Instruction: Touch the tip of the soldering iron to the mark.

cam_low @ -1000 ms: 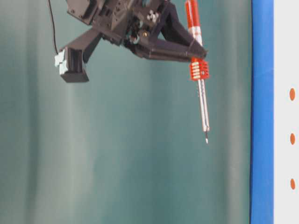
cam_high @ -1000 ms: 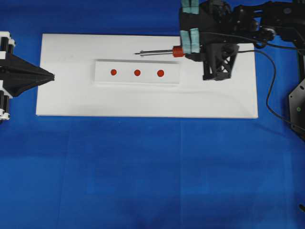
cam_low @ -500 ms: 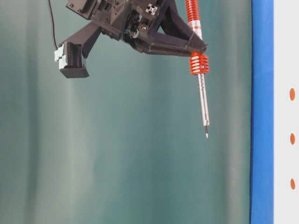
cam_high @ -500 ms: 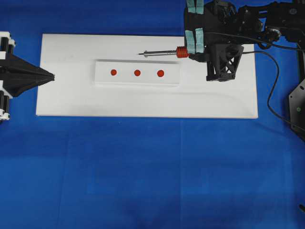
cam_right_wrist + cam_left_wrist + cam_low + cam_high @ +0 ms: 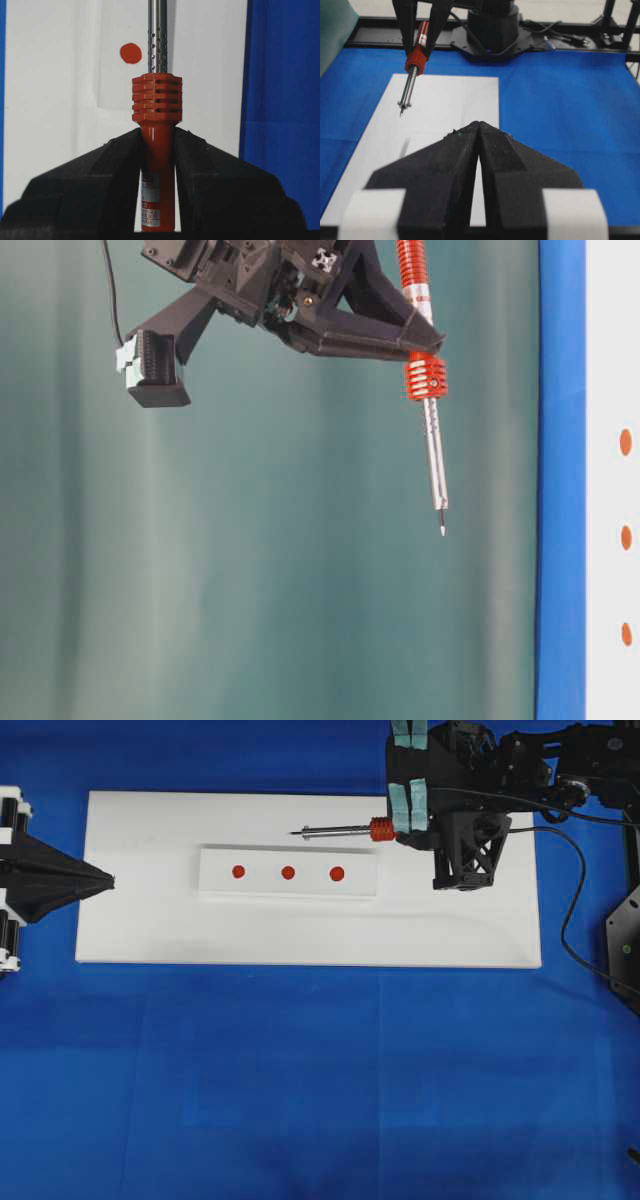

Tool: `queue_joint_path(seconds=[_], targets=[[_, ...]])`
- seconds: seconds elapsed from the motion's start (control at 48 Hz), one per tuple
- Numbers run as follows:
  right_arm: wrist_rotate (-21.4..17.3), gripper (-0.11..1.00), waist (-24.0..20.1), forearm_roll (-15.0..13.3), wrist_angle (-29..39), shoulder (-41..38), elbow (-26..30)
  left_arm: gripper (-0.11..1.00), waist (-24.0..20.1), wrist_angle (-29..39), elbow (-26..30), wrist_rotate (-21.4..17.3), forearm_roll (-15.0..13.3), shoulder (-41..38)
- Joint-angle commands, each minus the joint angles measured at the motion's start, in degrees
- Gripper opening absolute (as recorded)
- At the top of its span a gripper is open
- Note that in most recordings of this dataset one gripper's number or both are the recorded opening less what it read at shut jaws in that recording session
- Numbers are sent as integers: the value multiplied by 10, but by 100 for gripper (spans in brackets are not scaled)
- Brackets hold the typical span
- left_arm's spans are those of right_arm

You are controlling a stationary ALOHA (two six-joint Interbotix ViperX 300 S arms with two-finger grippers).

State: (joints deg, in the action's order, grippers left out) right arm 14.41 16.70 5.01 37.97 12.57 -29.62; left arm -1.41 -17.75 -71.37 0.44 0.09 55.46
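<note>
Orange soldering iron (image 5: 345,831) — clamped in right fingers (image 5: 157,150) | tip above board, beyond mark (image 5: 337,873) | left fingers (image 5: 477,150) closed

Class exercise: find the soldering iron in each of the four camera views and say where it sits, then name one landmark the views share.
Overhead: soldering iron upper centre-right, lying level, tip pointing left.
Table-level: top right of centre, hanging tip down.
Left wrist: upper left, tip down.
Right wrist: centre, clamped in the right gripper.
Shared landmark: the white board.
</note>
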Motion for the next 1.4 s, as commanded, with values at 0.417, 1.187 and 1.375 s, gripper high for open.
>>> queue_joint_path(seconds=[0.417, 1.187, 1.375], targets=[[-3, 6, 1, 1, 0, -24, 5, 0, -2, -5, 6, -1, 0, -3], [-3, 6, -6, 4, -55, -127, -9, 0, -2, -5, 6, -3, 1, -3], [-3, 6, -9, 4, -57, -132, -9, 0, -2, -5, 6, -4, 0, -2]])
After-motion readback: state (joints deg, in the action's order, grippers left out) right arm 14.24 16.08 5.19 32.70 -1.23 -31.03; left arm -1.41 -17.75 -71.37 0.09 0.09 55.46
